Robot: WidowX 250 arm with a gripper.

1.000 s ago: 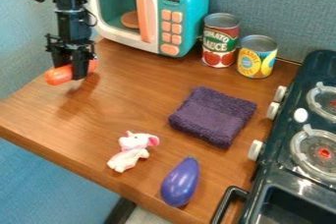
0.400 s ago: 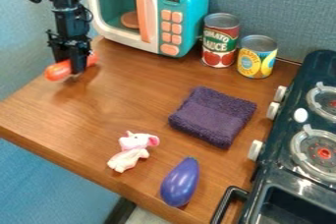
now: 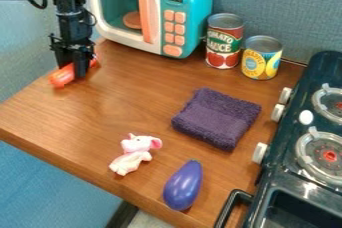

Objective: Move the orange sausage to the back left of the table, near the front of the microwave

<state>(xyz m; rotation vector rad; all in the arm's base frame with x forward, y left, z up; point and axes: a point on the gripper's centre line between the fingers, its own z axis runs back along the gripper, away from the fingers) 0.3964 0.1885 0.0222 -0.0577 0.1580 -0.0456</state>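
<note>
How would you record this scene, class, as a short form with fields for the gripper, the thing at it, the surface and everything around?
Gripper: black, at the table's upper left
At gripper: orange-red object, elongated
Surface: brown wooden table
Back: teal-and-white microwave; red can beside yellow can
Centre right: purple cloth, folded
Front: pink-and-white toy, left of purple eggplant
Right edge: dark stove, light knobs, two burners visible
</note>
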